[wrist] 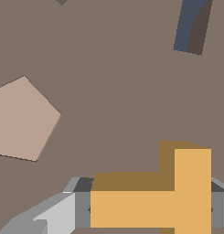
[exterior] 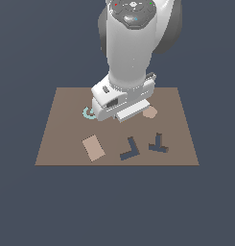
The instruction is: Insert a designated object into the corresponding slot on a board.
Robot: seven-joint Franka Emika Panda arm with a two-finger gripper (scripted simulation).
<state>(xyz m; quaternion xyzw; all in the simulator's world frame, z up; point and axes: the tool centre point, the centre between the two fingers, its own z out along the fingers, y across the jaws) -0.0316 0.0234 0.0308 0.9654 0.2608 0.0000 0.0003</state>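
The orange T-shaped block [wrist: 159, 201] shows only in the wrist view, sitting between my grey fingers [wrist: 81, 210], which press its sides. My gripper [wrist: 150, 211] is shut on it above the brown board [exterior: 66, 103]. In the exterior view the arm's hand [exterior: 120, 102] hides the block and the fingertips. The dark navy T-shaped slot [exterior: 158, 145] lies near the board's front right in the exterior view, apart from the hand. A corner of a dark recess [wrist: 192, 27] shows in the wrist view.
A dark L-shaped recess [exterior: 130, 149] lies beside the T slot. A small tan rectangular tile [exterior: 93, 147] sits front left. A teal G-shaped piece [exterior: 88, 113] peeks out beside the hand. A tan polygon piece [exterior: 149, 112] [wrist: 22, 119] lies across the hand from it.
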